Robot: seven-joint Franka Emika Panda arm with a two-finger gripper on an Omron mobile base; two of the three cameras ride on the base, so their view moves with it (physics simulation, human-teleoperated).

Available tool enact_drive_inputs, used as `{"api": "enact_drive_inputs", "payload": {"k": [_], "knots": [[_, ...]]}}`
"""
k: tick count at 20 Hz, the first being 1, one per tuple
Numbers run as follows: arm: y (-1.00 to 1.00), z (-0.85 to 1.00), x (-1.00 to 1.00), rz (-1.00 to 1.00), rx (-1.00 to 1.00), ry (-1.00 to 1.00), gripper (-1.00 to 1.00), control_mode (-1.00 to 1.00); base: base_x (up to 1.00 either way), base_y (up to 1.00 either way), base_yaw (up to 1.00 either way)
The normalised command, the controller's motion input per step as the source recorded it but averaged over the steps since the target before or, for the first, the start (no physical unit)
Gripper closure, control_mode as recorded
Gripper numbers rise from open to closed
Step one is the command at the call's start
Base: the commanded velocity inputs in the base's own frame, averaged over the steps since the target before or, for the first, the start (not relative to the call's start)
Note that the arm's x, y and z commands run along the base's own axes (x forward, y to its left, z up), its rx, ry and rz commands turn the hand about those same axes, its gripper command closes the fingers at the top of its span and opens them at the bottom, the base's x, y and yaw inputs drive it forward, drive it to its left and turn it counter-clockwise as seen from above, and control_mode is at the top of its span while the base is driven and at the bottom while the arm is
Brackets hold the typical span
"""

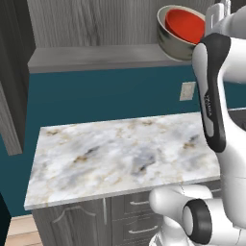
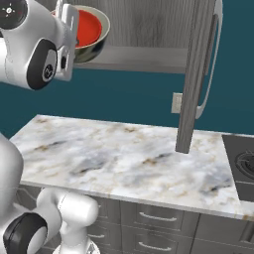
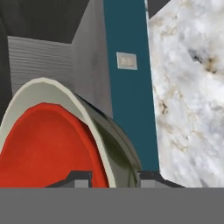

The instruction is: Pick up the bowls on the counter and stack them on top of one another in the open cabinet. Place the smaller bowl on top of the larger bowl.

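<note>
The smaller bowl point(image 1: 186, 25), bright red, lies nested inside the larger bowl point(image 1: 172, 47), grey-olive with a cream rim. The pair is tilted near the middle of the open cabinet's shelf point(image 1: 96, 57), mouths up and towards the front. In the right base view the red bowl point(image 2: 89, 26) and the grey bowl point(image 2: 94, 47) hang at the shelf's point(image 2: 144, 57) front edge. My gripper point(image 3: 114, 180) is shut with both bowl walls between its fingertips: the red one point(image 3: 48, 144) and the grey one point(image 3: 124, 151). The hand point(image 1: 217, 17) hides the bowls' right side. No bowl stands on the counter point(image 1: 120, 149).
An open cabinet door point(image 2: 196, 74) hangs over the counter's right part, another door point(image 1: 12, 81) at the far left. A wall outlet point(image 1: 187, 91) sits on the teal backsplash. A stove top point(image 2: 243, 166) adjoins the counter on the right. Grey drawers point(image 2: 158, 218) run below.
</note>
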Motion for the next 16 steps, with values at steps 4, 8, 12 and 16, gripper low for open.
{"api": "enact_drive_inputs", "payload": {"k": [4, 8, 12, 16], "knots": [[0.09, -0.07, 0.10, 0.00, -0.08, 0.00, 1.00, -1.00, 0.00, 0.00, 0.00], [0.10, -0.09, 0.04, 0.00, -0.08, 0.00, 1.00, -1.00, 0.00, 0.00, 0.00], [0.08, 0.00, 0.16, 0.00, -0.04, 0.00, 1.00, -1.00, 0.00, 0.00, 0.00], [0.07, 0.00, 0.26, 0.00, -0.01, 0.00, 1.00, -1.00, 0.00, 0.00, 0.00]]}}
